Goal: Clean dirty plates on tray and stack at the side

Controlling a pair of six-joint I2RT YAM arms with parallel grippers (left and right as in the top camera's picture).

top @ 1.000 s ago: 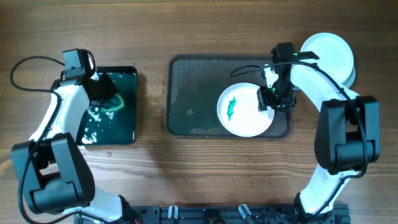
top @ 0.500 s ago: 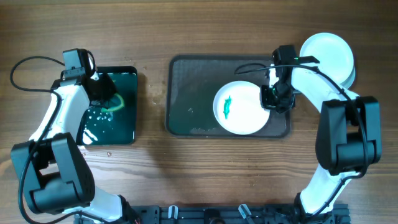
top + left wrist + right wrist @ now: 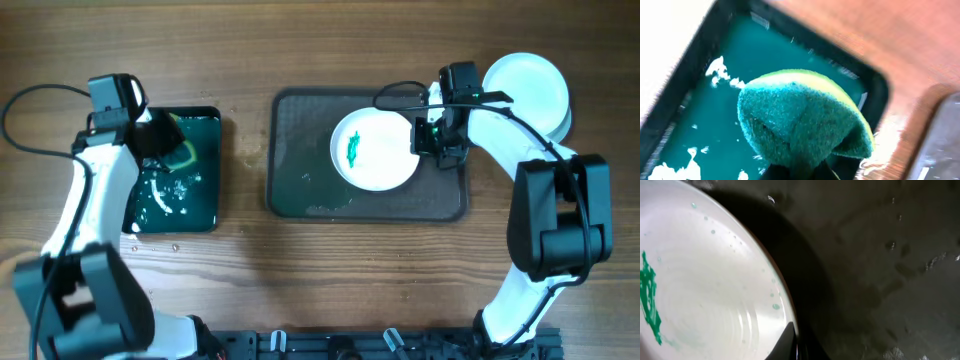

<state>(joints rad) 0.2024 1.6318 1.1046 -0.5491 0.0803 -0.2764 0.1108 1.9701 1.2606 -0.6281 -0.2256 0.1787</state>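
A white plate (image 3: pixel 380 150) with a teal-green smear (image 3: pixel 352 149) lies near the middle of the dark tray (image 3: pixel 300 185). My right gripper (image 3: pixel 428 139) is shut on its right rim. In the right wrist view the plate (image 3: pixel 705 290) fills the left side. One finger of the gripper (image 3: pixel 792 347) lies over the rim, which casts a dark shadow on the tray (image 3: pixel 880 255). My left gripper (image 3: pixel 158 143) is shut on a green-and-yellow sponge (image 3: pixel 805 117), held over the green water (image 3: pixel 695 130).
A black glossy tray (image 3: pixel 212 215) of green water with white foam sits at the left. Beyond the dark tray's right end a white plate (image 3: pixel 525 88) rests on another one on the wood. Bare wooden table lies in front of both trays.
My right gripper has shut on the plate's rim and drawn the plate up and to the left across the tray. My left arm has risen a little, still holding the sponge.
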